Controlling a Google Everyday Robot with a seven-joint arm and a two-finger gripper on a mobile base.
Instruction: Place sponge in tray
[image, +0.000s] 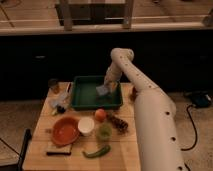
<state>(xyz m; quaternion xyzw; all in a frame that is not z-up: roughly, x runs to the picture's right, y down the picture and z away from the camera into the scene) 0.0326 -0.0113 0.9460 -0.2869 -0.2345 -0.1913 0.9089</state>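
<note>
**benchrat:** Anyone catch where the sponge (102, 90) was at that point? Looked to me like it hung at the tip of the claw (106, 86), over the right half of the tray (75, 93), inside the rim line.

**mopsy_k:** Yep, same read. The claw was clamped tight with the pale little pad pinched in it, and the arm (150, 107) reached in from the right side of the counter (118, 148). I couldn't tell whether the sponge was touching the tray floor or floating just above it.

**benchrat:** So how would you have done the drop well from there?

**mopsy_k:** My guess: it was basically at the release step. I'd have gone low first, so the pad was near or on the floor, then opened the fingers fully and lifted straight up. A sponge is light and a bit grippy, so it could cling to one finger and get dragged out when the claw pulls back.

**benchrat:** It was also fairly close to the right wall of the tray.

**mopsy_k:** True, nudging toward the middle wouldn't have hurt. Nothing else was in the way, though; the orange bowl (65, 131) and orange fruit (100, 115) sat on the counter in front of the tray, well apart from the claw.
</note>
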